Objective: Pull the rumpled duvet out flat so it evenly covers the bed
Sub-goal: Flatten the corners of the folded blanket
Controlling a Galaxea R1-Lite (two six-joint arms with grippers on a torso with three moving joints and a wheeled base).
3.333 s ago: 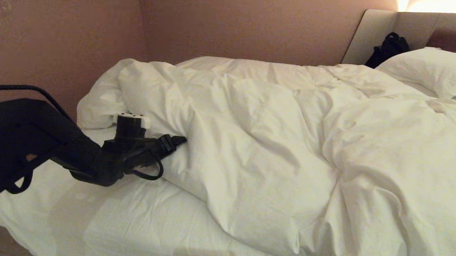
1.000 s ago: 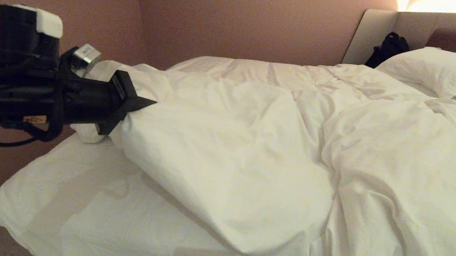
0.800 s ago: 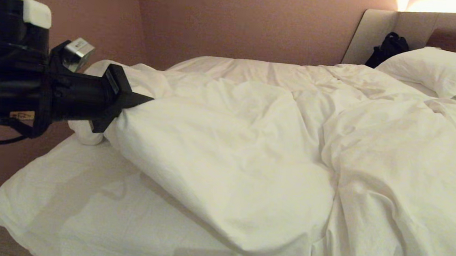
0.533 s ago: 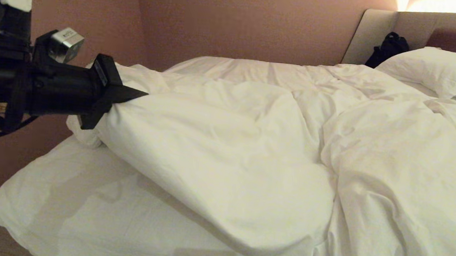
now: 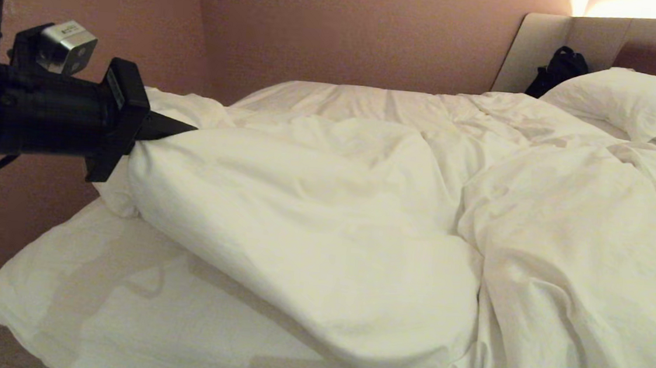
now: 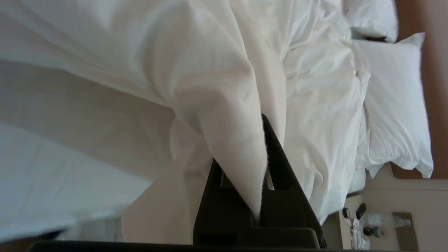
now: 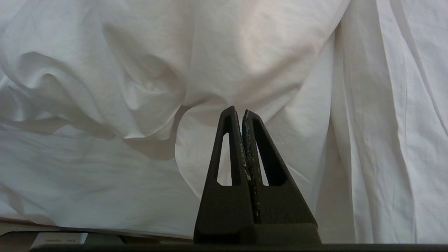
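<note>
One corner of the duvet [image 5: 325, 219] is pinched in the left gripper [image 5: 183, 130], jaws clamped on the fabric at the left of the head view, lifted above the bed [image 5: 118, 319]. Bare sheet shows lower left. Right gripper [image 7: 242, 112] hangs before the duvet folds, jaws closed on nothing.

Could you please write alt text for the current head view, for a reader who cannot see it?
The left pincer, shut on a fold of the puffy white duvet, holds it above the wide white-sheeted bed, whose near end lies bare.
</note>
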